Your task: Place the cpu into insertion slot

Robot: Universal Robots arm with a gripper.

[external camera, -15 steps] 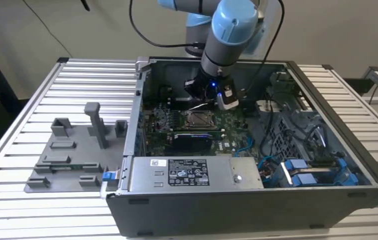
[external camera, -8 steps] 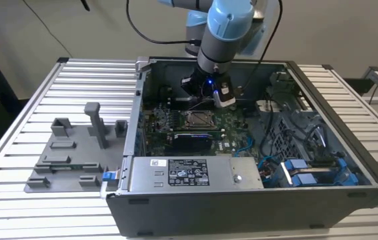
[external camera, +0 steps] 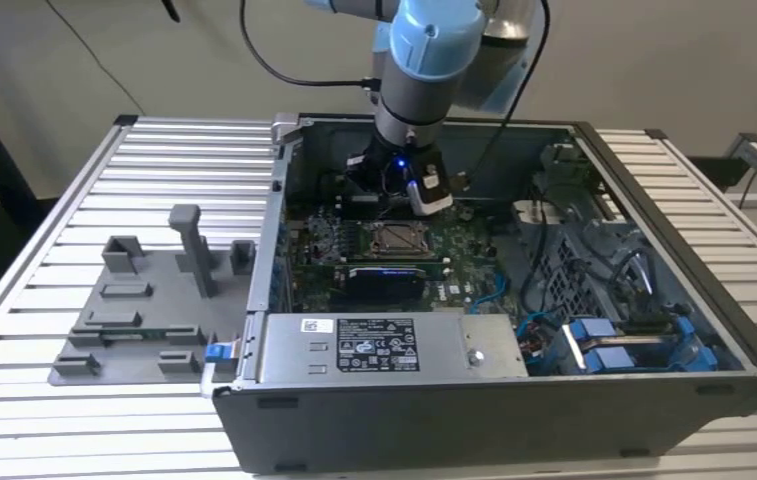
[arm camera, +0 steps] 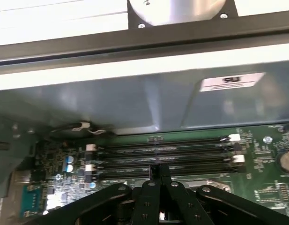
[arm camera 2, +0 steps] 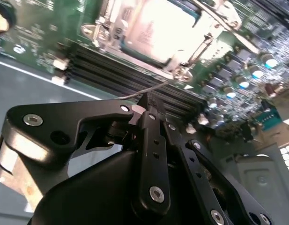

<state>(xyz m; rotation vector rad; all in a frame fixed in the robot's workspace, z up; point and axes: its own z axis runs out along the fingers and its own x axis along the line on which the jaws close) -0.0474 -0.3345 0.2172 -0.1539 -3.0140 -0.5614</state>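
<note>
Progress check from my end: the cpu (arm camera 2: 158,28) looks like it's already sitting in the insertion slot (arm camera 2: 107,28). In the second wrist view I get a pale silvery face inside the shiny metal frame, not a dark hole. So I'd call the placing part basically done. I can't tell whether the frame is locked down.

The gripper (arm camera 2: 145,105) has its fingers pinched together with nothing I can make out between them. It hangs over the black memory slots (arm camera: 163,154) just beside the insertion slot, on the side away from the power supply box (external camera: 378,345). A thin wire lever (arm camera 2: 139,93) runs right past the fingertips. I can't say whether they touch it.

Now the containers, going across the exterior view:

- **Grey parts tray (external camera: 138,320):** it's on the slatted desk (external camera: 71,180), well off to the exterior view's left of the insertion slot. It has a few upright holders. A thin strip lies low in it, but I can't tell what that is.
- **Open computer case (external camera: 485,410):** it holds the green motherboard (external camera: 472,270) with the insertion slot near its middle. A dark card (external camera: 385,280) sits between the slot and the power supply box.
- **Cables and blue connectors (external camera: 605,345):** these are inside the case, to the exterior view's right of the slot, running loosely between the motherboard and the drive bay.
</note>
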